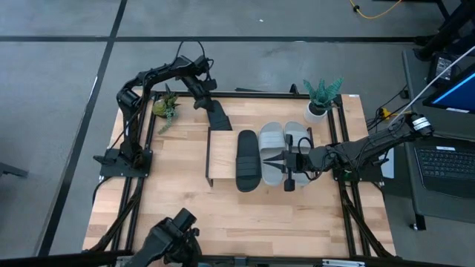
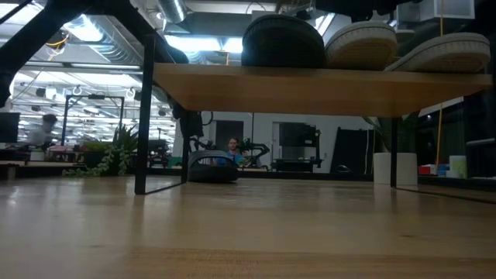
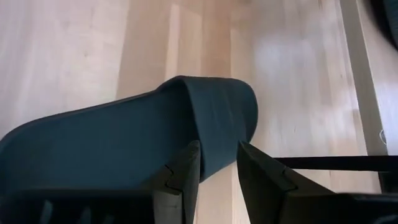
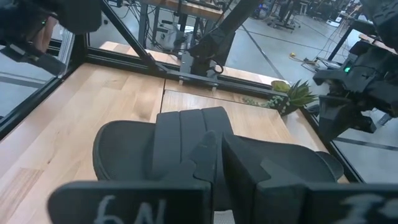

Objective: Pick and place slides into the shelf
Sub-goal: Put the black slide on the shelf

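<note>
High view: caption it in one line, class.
Left gripper reaches for a black slide beyond the shelf.

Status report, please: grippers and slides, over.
Left gripper part open above black slide, beyond shelf. Right gripper over grey slides on shelf. Shelf's left end free.

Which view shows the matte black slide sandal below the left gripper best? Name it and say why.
The left wrist view: the matte black slide sandal fills it, broad strap below the parted left gripper. The high view shows it small, beside the light-wood shelf. The low and right wrist views do not show it clearly.
</note>
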Controlling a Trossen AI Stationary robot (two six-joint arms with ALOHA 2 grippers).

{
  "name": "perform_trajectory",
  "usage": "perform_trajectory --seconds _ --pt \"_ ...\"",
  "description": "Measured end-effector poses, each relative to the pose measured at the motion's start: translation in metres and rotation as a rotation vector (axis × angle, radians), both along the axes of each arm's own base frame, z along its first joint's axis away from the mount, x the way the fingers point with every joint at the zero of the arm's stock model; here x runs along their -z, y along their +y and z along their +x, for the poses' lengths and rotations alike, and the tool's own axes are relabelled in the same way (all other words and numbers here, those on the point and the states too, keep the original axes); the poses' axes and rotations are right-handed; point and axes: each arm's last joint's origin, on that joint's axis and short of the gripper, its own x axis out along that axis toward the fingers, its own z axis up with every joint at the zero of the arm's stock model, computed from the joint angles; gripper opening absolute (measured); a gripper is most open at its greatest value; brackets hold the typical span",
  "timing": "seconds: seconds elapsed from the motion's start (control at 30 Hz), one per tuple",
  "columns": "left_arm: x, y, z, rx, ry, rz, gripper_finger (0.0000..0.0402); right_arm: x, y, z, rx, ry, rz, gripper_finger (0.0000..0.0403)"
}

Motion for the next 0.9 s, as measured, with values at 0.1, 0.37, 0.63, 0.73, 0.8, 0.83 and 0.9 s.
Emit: perform_trajectory --seconds 0.1,0.37,0.63,0.73,0.8,0.83,0.9 --pt "0.001 -0.004 0.006 0.016 0.028 0.026 0.0097 0.0 0.0 0.0 0.0 0.0 0.0 0.0028" --pt "0.002 -0.017 0.021 0.075 0.079 0.072 0.0097 0.0 0.0 0.0 0.006 -0.002 0.026 0.0028" --pt "0.002 -0.017 0.026 0.073 0.064 0.102 0.0097 0.0 0.0 0.0 0.016 -0.006 0.072 0.0028" --pt "0.002 -0.015 0.027 0.033 0.068 0.093 0.0097 0.0 0.0 0.0 0.016 -0.006 0.071 0.0028" --pt "0.001 -0.015 0.029 0.022 0.063 0.096 0.0097 0.0 0.0 0.0 0.016 -0.009 0.071 0.0028" --pt "0.001 -0.014 0.029 0.019 0.057 0.103 0.0097 -0.001 0.0 0.0 0.015 -0.015 0.073 0.0028" --pt "0.001 -0.013 0.03 -0.003 0.051 0.095 0.0097 -0.003 0.0 0.001 0.015 -0.032 0.081 0.0028"
